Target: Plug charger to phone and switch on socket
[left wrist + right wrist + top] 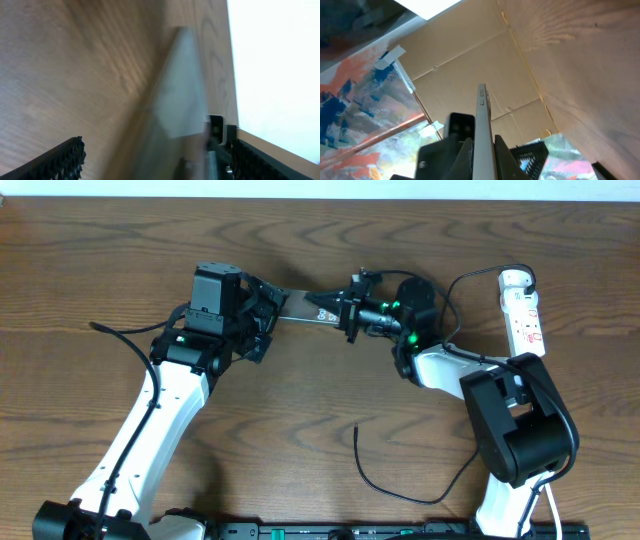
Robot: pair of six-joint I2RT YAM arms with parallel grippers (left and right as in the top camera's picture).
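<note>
Positioning step — right gripper (pixel 337 310) clenched on the phone (pixel 300 306), left gripper (pixel 268 310) open around its other end; next, the left gripper needs to close on the phone before the right one lets go.

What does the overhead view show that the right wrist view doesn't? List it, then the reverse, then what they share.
Overhead only: the socket and the loose charger lying on the table. Right wrist only: the phone edge-on, with its side buttons, and the cardboard behind it. Both: the right end effector shut on the phone.
</note>
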